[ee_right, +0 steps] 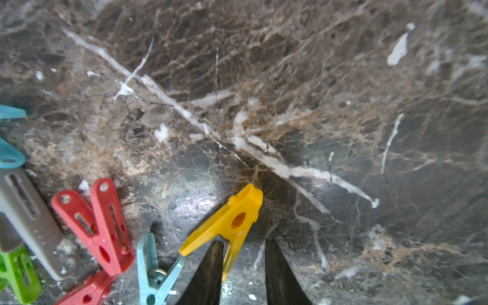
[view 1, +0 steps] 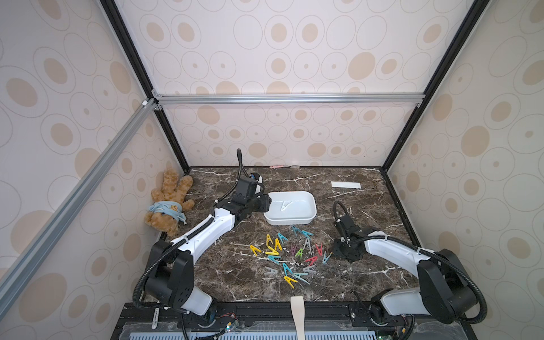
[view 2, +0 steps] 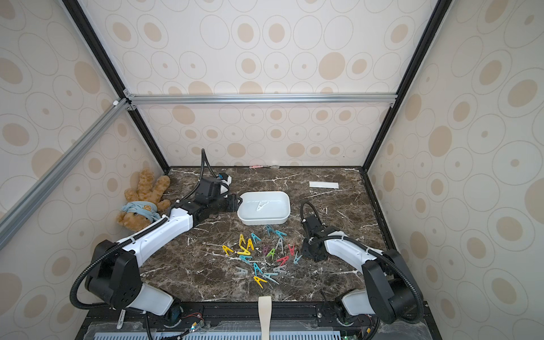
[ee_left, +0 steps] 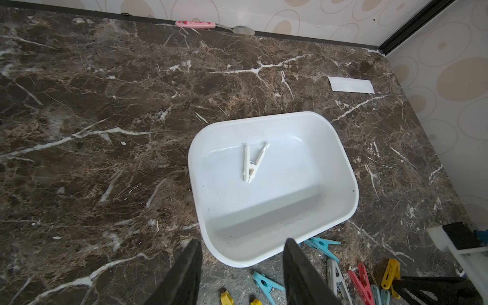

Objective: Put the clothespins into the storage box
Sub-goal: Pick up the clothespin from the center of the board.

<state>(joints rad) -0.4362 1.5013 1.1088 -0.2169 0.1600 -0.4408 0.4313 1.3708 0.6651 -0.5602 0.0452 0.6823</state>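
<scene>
Box [ee_left: 264,237] w/ one white peg [ee_left: 253,163] inside, other pegs [view 1: 290,256] loose on table [view 1: 235,276], L gripper [ee_left: 243,239] wide apart & empty, R gripper [ee_right: 243,240] fingers apart astride yellow peg [ee_right: 232,221] leg.

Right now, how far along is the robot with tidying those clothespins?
Barely started. Done: one white plastic clothespin lies in the white rounded plastic storage box; the open left gripper at its rim is empty. In hand: the right gripper, jaws apart, straddles one leg of a yellow plastic clothespin. Remaining: about twenty coloured clothespins on the brown marble table.

Marble table [view 1: 223,282], clothespins [view 1: 299,252], storage box [view 1: 290,220], teddy bear [view 1: 167,203]
</scene>
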